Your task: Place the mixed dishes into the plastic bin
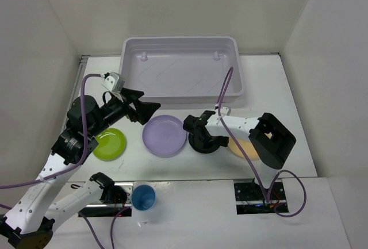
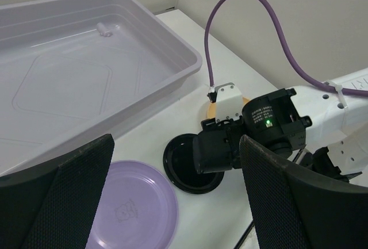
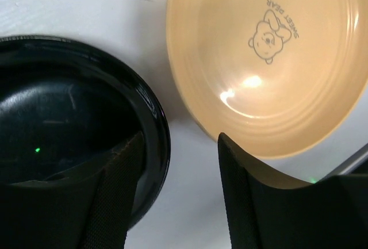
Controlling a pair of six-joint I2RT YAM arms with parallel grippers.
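Note:
The plastic bin [image 1: 237, 65] stands empty at the back. My left gripper [image 1: 150, 100] is open and empty, raised between the bin and the lavender plate [image 1: 165, 135]. The lime green plate [image 1: 110, 144] lies left of it. My right gripper [image 1: 202, 136] is open, low over the small black plate [image 1: 208, 146]. In the right wrist view the gripper [image 3: 178, 186] straddles the black plate's rim [image 3: 155, 117], one finger inside it, the other by the pale orange plate [image 3: 270, 59]. The blue cup [image 1: 144, 197] stands at the near edge. The salmon-pink cup is out of view.
The left wrist view shows the bin's wall [image 2: 172, 48], the lavender plate [image 2: 132, 209] and the black plate [image 2: 184, 168] under the right wrist. A purple cable [image 1: 225, 88] arcs over the bin's near right corner. White walls enclose the table.

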